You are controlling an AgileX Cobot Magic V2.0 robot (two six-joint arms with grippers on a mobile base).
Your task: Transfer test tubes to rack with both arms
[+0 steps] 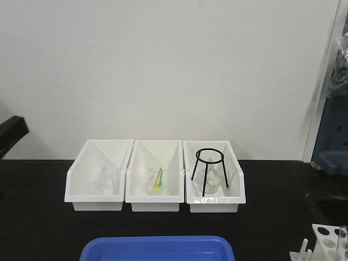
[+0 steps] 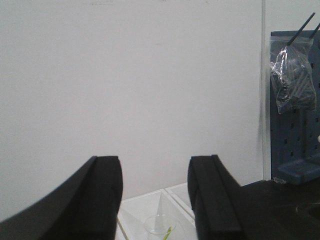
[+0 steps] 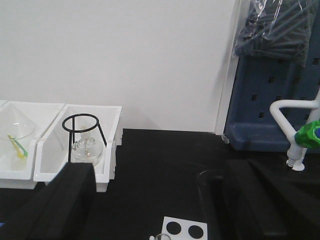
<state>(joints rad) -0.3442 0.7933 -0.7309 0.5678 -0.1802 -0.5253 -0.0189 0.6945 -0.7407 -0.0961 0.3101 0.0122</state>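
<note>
The white rack shows at the bottom right corner of the table, with a clear test tube standing in it. In the right wrist view the rack lies low between my fingers, and a glass tube rim peeks in beside it. My right gripper is open above the black table, holding nothing. My left gripper is also open and empty, raised and facing the wall over the white bins. A bit of the left arm juts in at the left edge.
Three white bins stand in a row at the back, holding beakers, a beaker with a green-yellow stick, and a flask under a black ring stand. A blue tray sits at the front. A sink and tap are on the right.
</note>
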